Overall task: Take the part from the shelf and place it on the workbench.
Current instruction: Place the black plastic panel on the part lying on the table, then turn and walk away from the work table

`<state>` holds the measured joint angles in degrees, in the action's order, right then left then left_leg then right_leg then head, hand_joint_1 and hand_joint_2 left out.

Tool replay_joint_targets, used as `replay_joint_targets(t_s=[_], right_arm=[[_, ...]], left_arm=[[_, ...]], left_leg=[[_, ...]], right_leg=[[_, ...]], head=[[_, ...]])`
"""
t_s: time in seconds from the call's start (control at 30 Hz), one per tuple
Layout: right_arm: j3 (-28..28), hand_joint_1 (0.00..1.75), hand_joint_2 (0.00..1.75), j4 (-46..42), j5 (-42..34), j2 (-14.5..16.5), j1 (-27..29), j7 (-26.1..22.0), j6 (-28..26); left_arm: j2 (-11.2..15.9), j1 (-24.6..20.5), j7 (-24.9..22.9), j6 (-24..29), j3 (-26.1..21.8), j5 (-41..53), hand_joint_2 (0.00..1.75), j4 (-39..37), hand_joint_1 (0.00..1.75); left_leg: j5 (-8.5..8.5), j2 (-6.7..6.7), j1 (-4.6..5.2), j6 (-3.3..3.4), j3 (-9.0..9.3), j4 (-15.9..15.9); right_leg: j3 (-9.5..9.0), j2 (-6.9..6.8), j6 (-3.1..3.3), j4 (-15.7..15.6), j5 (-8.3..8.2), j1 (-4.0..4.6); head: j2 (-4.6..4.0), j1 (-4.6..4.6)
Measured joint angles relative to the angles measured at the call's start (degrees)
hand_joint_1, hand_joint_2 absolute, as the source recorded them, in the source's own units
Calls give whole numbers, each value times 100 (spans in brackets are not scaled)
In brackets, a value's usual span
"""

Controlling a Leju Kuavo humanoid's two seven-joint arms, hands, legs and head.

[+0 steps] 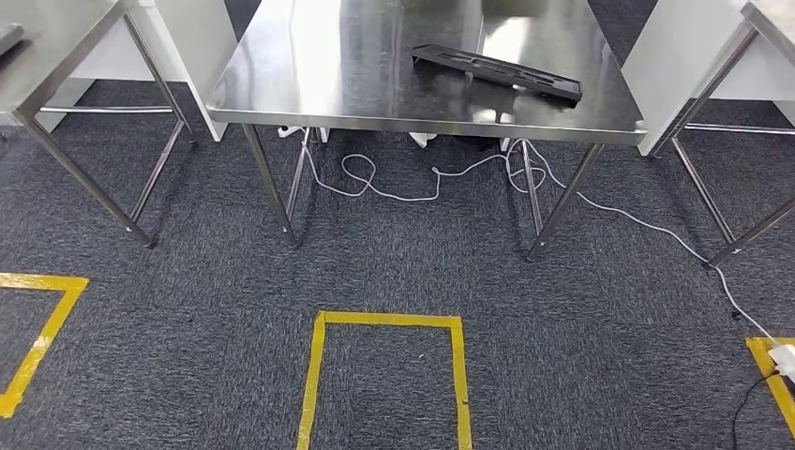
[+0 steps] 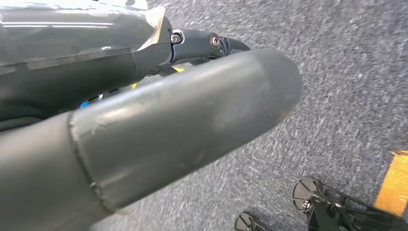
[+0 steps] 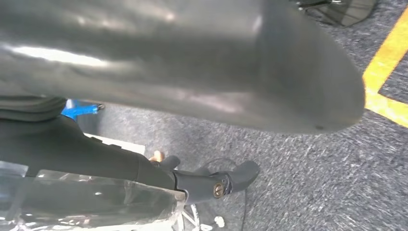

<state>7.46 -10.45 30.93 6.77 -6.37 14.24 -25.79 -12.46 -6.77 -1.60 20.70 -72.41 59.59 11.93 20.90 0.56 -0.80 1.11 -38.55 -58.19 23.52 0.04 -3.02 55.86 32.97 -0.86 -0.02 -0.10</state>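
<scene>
A flat black part [image 1: 497, 72] lies on the steel workbench [image 1: 319, 75], towards its right half, near the front edge. My left hand [image 2: 159, 120] hangs over the grey carpet, its thick grey thumb apart from the darker fingers [image 2: 207, 43], with nothing in it. My right hand [image 3: 192, 72] hangs the same way, its thumb spread from the dark fingers [image 3: 216, 185] and nothing held.
Steel tables stand at the far left [image 1: 47, 56] and far right [image 1: 769, 19]. A white cable [image 1: 403, 187] loops on the carpet under the workbench and runs to a white plug [image 1: 783, 356]. Yellow tape [image 1: 319, 375] marks a rectangle on the floor in front.
</scene>
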Motion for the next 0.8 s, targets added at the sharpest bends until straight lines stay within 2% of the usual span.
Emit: replay_joint_targets(t_s=[0.03,0.07,0.1,0.13,0.17,0.23,0.27,0.3,0.33,0.37,0.4,0.43,0.47,0.5,0.53,0.57,0.6,0.63,0.67,0.7,0.73,0.77,0.8], right_arm=[[-20,0,0,0,-8,-2,9,-8,-4],[-34,0,0,3,-14,-2,22,-12,-7],[-45,0,0,6,-22,-1,35,-13,-10],[-55,0,0,9,-34,-2,47,-13,-12],[-69,0,0,13,-48,-2,62,-11,-14],[-107,0,0,13,-75,-2,87,-6,-17],[-128,0,0,14,-85,-1,99,-2,-18],[-144,0,0,14,-93,-1,108,2,-18],[-157,0,0,15,-100,-3,116,5,-19],[-167,0,0,15,-104,-4,122,5,-19],[-176,0,0,15,-105,-4,125,5,-20],[-184,0,0,15,-106,-4,127,5,-21],[-189,0,0,16,-107,-4,128,5,-22],[-192,0,0,16,-107,-5,128,5,-24],[-193,0,0,17,-107,-7,127,5,-27],[-195,0,0,20,-108,-8,131,6,-30],[-196,0,0,23,-110,-11,134,10,-33],[-199,0,0,27,-114,-14,139,14,-37],[-205,0,0,31,-119,-16,147,20,-41],[-216,0,0,32,-130,-19,150,28,-45],[-233,0,0,33,-141,-20,155,36,-48],[-253,0,0,33,-151,-20,160,43,-50],[-271,0,0,33,-161,-21,165,49,-54]], left_arm=[[2,1,28,-7,23,11,0,0,0],[6,7,43,-13,42,23,0,0,0],[12,15,52,-16,57,37,0,0,0],[20,23,56,-20,69,52,0,0,0],[28,35,55,-23,82,81,0,-1,0],[39,48,45,-31,128,171,0,-2,0],[42,53,36,-33,162,223,0,-2,0],[44,54,28,-35,194,258,0,-2,0],[47,54,23,-37,222,279,0,-2,0],[49,53,21,-38,240,289,0,-2,0],[50,52,21,-39,250,290,0,-2,0],[50,50,20,-40,259,290,0,-2,0],[50,47,20,-41,274,291,0,-2,0],[51,47,19,-41,291,291,0,-2,0],[52,48,19,-41,310,292,0,-2,0],[54,51,16,-41,327,292,0,-2,0],[55,53,14,-41,337,292,0,-3,0],[55,52,11,-45,345,292,0,-3,0],[55,51,8,-51,349,294,0,-4,0],[56,49,1,-62,352,306,0,-4,0],[60,49,-9,-74,358,325,0,-4,0],[64,50,-24,-84,367,350,0,-4,0],[68,51,-38,-93,377,378,0,-4,0]], left_leg=[[-63,1,-1,-37,0,23],[-111,0,-12,-74,-2,48],[-78,-4,-30,-105,-25,36],[72,-9,-45,-131,-65,-42],[351,-15,-58,-150,-129,-244],[996,-30,-67,-176,-270,-928],[1179,-37,-69,-190,-312,-1307],[1199,-42,-70,-199,-296,-1560],[1104,-43,-73,-201,-199,-1651],[946,-43,-76,-196,1,-1519],[824,-45,-80,-187,282,-1204],[804,-55,-78,-176,591,-801],[852,-67,-69,-157,840,-429],[925,-79,-53,-138,990,-169],[980,-89,-30,-114,1041,-36],[964,-87,-12,-73,1017,12],[919,-69,-8,-20,982,33],[865,-54,-8,46,936,53],[801,-35,-11,114,881,73],[738,-19,-11,160,815,82],[677,-14,-2,184,733,80],[614,-5,4,190,648,78],[546,4,8,184,557,75]], right_leg=[[-24,7,50,-99,21,34],[36,4,106,-80,-20,18],[76,-9,164,-76,-69,-3],[126,-23,235,-72,-129,-25],[191,-40,303,-75,-202,-48],[334,-60,381,-66,-333,-23],[410,-70,390,-54,-399,-6],[492,-77,383,-32,-458,7],[583,-83,368,2,-511,15],[675,-83,349,45,-555,17],[764,-81,326,96,-588,16],[845,-78,300,146,-614,25],[906,-78,266,185,-643,34],[949,-82,222,209,-678,43],[986,-87,175,220,-718,49],[1011,-89,125,220,-765,57],[1044,-85,93,242,-765,58],[1102,-74,89,314,-689,64],[1177,-61,109,473,-534,70],[1277,-49,147,746,-294,61],[1385,-40,179,1098,-47,59],[1462,-37,183,1457,142,51],[1478,-35,154,1720,228,45]], head=[[-1,-9],[0,-18],[0,-24],[0,-31],[0,-38],[-1,-47],[-1,-48],[-1,-47],[-1,-47],[-1,-48],[-1,-49],[0,-51],[0,-47],[1,-45],[1,-42],[1,-37],[1,-43],[0,-36],[0,-21],[-1,-9],[-1,9],[-1,18],[-1,17]])
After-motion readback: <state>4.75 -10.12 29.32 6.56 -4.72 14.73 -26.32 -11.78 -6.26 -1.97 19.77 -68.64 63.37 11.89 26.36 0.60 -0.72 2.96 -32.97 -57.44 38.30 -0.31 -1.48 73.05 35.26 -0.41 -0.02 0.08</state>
